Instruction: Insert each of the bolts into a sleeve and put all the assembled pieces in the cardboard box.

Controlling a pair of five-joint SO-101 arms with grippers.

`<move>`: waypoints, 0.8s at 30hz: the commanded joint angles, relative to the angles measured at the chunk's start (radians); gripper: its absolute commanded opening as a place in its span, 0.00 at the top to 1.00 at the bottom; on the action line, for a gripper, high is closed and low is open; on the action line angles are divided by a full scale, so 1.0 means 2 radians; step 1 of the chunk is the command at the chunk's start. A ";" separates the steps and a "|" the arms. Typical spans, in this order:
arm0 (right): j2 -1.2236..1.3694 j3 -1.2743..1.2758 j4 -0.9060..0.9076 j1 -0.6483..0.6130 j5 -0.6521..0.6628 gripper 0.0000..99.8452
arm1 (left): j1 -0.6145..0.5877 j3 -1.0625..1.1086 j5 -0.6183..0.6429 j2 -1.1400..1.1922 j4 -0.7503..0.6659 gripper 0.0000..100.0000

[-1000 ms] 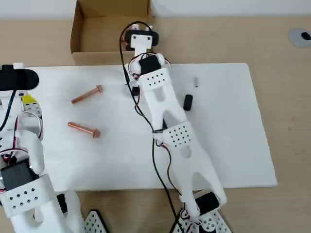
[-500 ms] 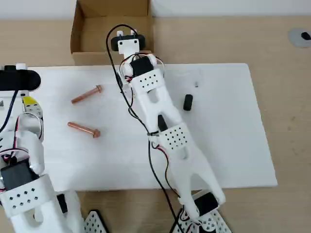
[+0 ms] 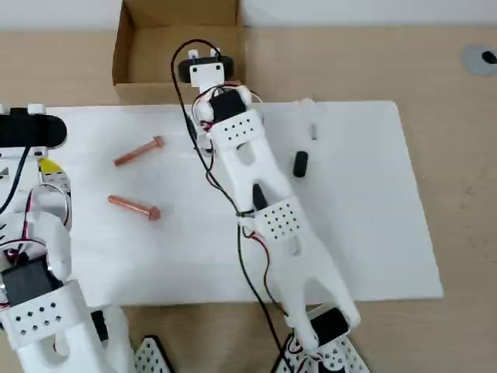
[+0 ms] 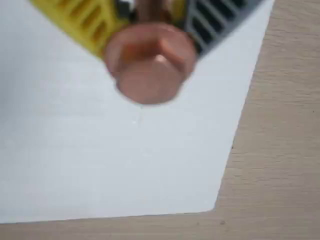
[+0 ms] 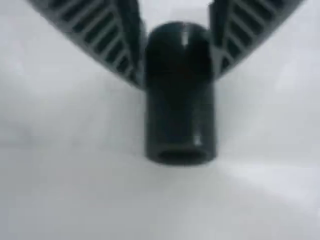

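A copper bolt is clamped by its shank in the left gripper, whose yellow and grey fingers are closed tight on it, the head pointing away from the gripper toward the white sheet below. A corner of that sheet and the bare wooden table are seen just beyond the held bolt. A black sleeve is pinched in the right gripper, the fingers being closed against both of its sides, and its open end is seen over the sheet. The cardboard box is found just beyond the right gripper, past the sheet's far edge. Two loose bolts are seen on the sheet between the two grippers, the far bolt and the near bolt, well apart from both. A loose sleeve is seen near the right arm, on the side away from the left gripper.
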 commanded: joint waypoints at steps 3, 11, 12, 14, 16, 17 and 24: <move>-0.043 -0.016 0.006 -0.003 0.001 0.99 | 0.001 -0.012 -0.005 -0.012 0.004 0.99; -0.058 -0.018 0.003 0.016 0.001 0.99 | 0.001 -0.014 -0.005 -0.012 0.014 0.99; -0.066 -0.018 0.002 0.020 0.001 0.99 | 0.001 -0.017 -0.005 -0.012 0.019 0.99; -0.089 -0.019 0.001 0.028 0.002 0.99 | 0.001 -0.024 -0.002 -0.012 0.025 0.99; -0.122 -0.019 -0.002 0.036 0.005 0.99 | 0.001 -0.025 0.009 -0.013 0.021 0.99; -0.143 -0.019 -0.002 0.039 0.005 0.99 | 0.001 -0.027 0.025 -0.013 0.021 0.99; -0.297 -0.018 0.002 0.045 0.026 0.99 | 0.003 -0.057 0.093 -0.013 0.021 0.99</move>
